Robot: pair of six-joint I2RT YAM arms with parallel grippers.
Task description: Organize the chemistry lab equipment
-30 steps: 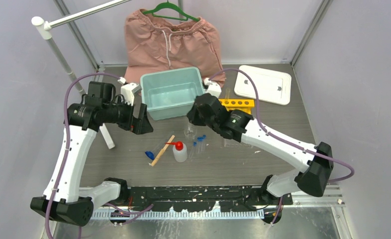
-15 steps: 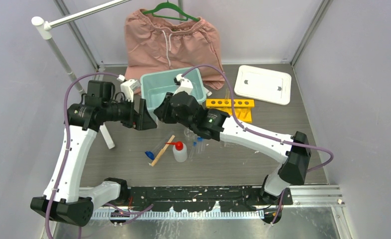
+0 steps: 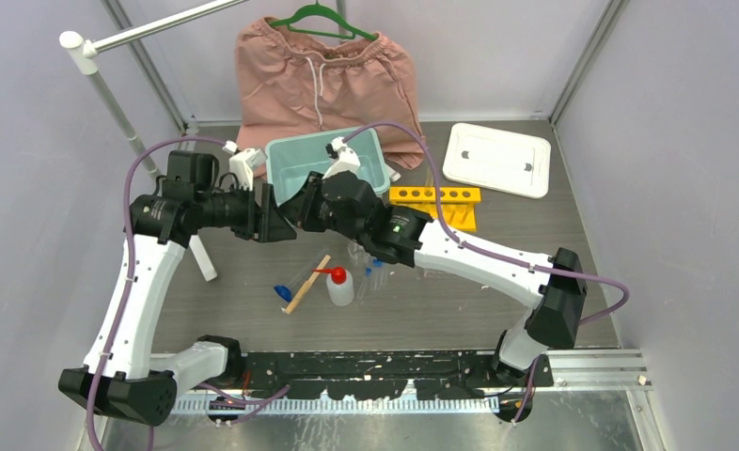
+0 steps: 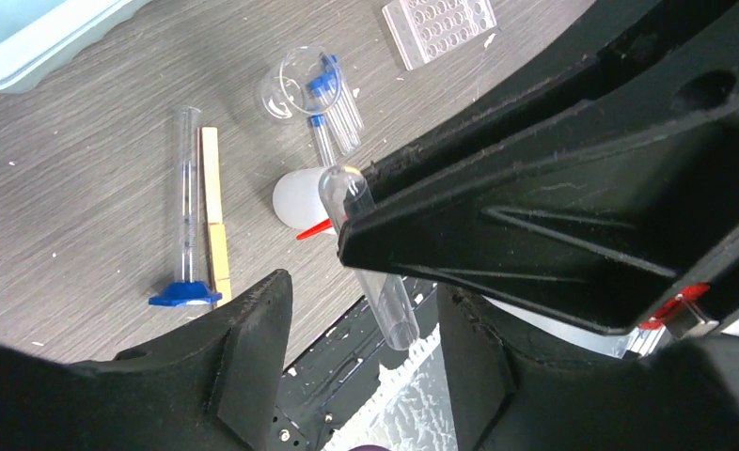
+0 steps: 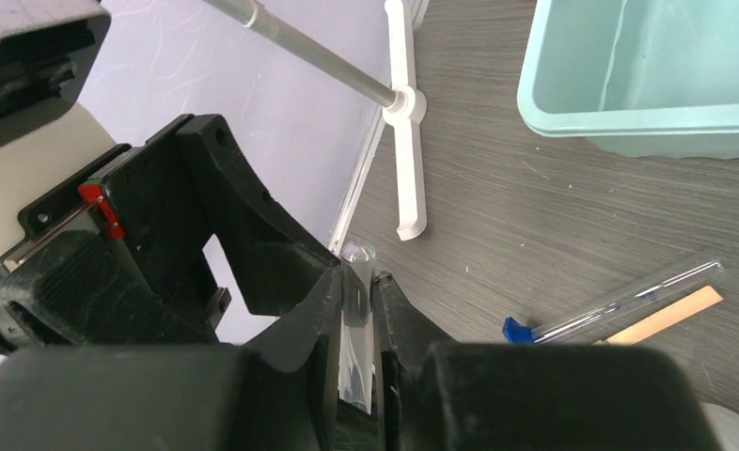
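My right gripper (image 5: 356,272) is shut on a clear tube (image 5: 357,310) and holds it in the air in front of the teal bin. In the left wrist view that tube (image 4: 377,272) hangs between the jaws of my left gripper (image 4: 361,299), which stand apart on either side without touching it. In the top view the two grippers meet, left gripper (image 3: 274,221) against right gripper (image 3: 300,209). On the table lie the squeeze bottle (image 3: 339,287), wooden stick (image 3: 307,284), a clear cylinder with a blue foot (image 3: 282,292), the beaker (image 4: 286,83), blue-capped tubes (image 4: 333,103), the clear rack (image 4: 438,26) and yellow rack (image 3: 434,196).
The teal bin (image 3: 377,150) stands behind the grippers, with pink shorts (image 3: 323,70) on a hanger behind it and the white lid (image 3: 497,158) at the back right. A white pole stand (image 3: 201,258) rises at the left, close to my left arm.
My right arm swung left from the yellow rack with the tube and brought it between my left gripper's jaws. Those jaws have narrowed around it.
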